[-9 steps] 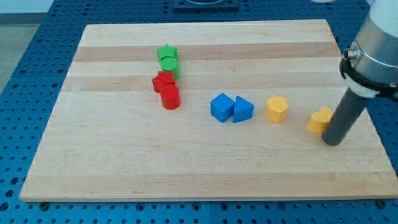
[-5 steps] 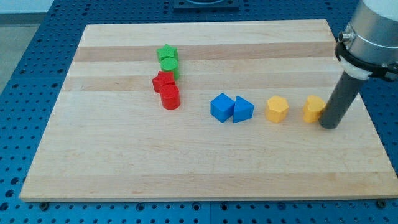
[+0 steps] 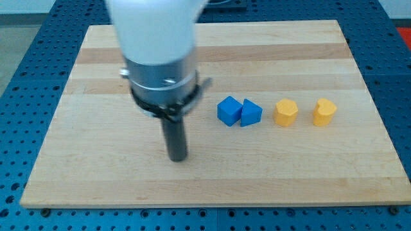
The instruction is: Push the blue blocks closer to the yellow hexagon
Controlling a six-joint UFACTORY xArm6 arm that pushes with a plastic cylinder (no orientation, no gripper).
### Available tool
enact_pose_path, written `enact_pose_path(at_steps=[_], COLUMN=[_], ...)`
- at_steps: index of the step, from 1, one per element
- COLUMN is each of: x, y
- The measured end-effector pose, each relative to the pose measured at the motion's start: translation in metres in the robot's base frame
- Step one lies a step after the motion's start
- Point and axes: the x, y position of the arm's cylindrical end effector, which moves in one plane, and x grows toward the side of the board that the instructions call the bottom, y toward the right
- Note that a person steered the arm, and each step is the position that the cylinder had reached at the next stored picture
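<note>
A blue cube point(image 3: 228, 110) and a blue triangular block point(image 3: 251, 113) sit side by side, touching, right of the board's middle. The yellow hexagon point(image 3: 286, 112) lies just to their right, a small gap from the triangular block. A second yellow block point(image 3: 324, 111) lies further right. My tip point(image 3: 178, 158) rests on the board to the lower left of the blue cube, well apart from it. The arm's white and dark body point(image 3: 160, 58) hides the left-centre of the board.
The wooden board point(image 3: 96, 173) lies on a blue perforated table point(image 3: 19, 77). The red and green blocks seen earlier are hidden behind the arm.
The arm has swung from the right edge to the left-centre of the board. The far yellow block has been pushed up into line with the hexagon. The blue blocks have not moved.
</note>
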Motion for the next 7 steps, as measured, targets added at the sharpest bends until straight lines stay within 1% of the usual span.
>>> enact_pose_path(at_steps=[1, 2, 4, 5, 7], x=[-0.040, -0.065, -0.070, -0.071, -0.071], y=[-0.002, 0.000, 0.054, 0.071, 0.087])
